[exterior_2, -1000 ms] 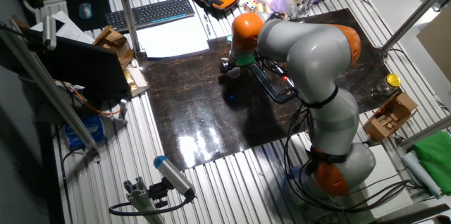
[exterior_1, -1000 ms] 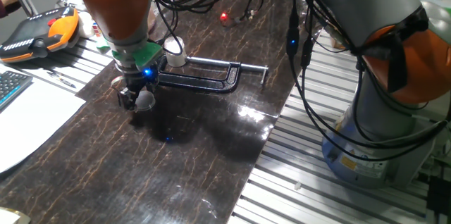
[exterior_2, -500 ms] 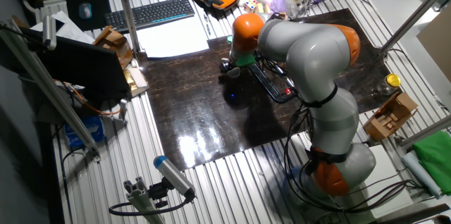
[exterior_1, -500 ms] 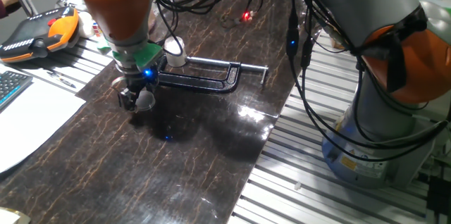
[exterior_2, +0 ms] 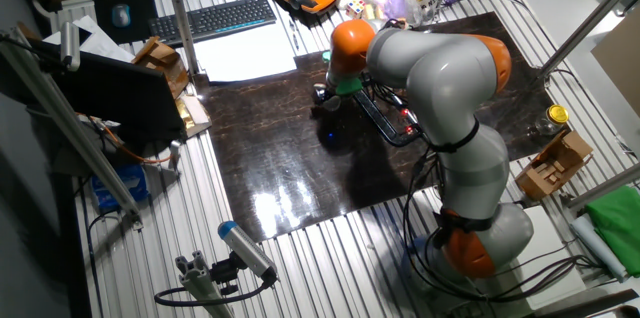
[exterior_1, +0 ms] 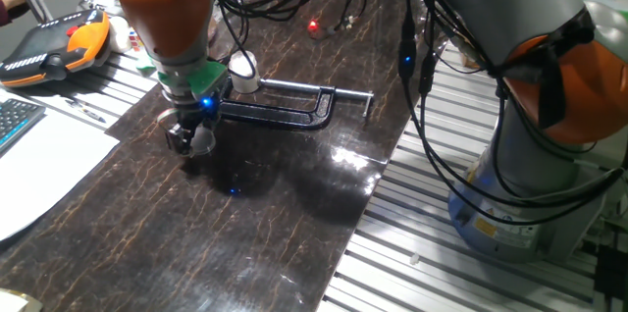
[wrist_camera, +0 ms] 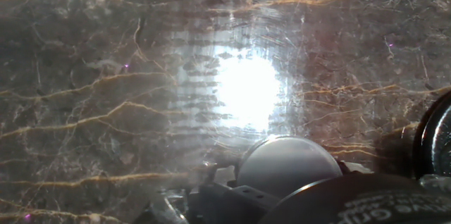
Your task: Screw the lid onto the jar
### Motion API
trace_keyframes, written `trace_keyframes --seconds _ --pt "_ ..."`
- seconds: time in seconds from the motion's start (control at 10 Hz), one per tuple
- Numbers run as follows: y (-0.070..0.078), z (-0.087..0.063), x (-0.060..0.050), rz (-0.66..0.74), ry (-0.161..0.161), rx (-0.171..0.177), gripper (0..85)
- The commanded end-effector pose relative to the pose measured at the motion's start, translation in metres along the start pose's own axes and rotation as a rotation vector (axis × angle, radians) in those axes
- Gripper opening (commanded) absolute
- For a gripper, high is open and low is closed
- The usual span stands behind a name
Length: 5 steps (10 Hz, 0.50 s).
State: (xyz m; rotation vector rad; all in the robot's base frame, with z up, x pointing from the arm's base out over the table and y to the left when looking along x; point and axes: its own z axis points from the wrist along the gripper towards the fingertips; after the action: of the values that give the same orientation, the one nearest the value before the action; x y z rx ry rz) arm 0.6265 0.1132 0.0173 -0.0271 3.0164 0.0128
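Gripper [exterior_1: 192,141]: low over dark marbled table [exterior_1: 275,214], jaws just starting to close on the lid [wrist_camera: 289,165]. Jar [exterior_1: 242,73] behind, beside black C-clamp [exterior_1: 285,108].

The table [exterior_1: 294,214] was glossy dark marble-look with gold veins. The lid [wrist_camera: 289,164] looked smooth, matt grey plastic. The clamp [exterior_1: 285,116] was shiny black metal.
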Motion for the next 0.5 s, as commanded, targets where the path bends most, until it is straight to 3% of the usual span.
trace_keyframes --seconds 0.0,0.2,0.4 --pt "0.0000 -0.0001 0.0000 -0.008 0.002 0.000 51.3" --pt "-0.0002 -0.0020 -0.0006 -0.026 0.004 0.011 53.7" --pt "-0.0007 -0.0044 -0.0011 -0.036 -0.007 0.017 49.0"
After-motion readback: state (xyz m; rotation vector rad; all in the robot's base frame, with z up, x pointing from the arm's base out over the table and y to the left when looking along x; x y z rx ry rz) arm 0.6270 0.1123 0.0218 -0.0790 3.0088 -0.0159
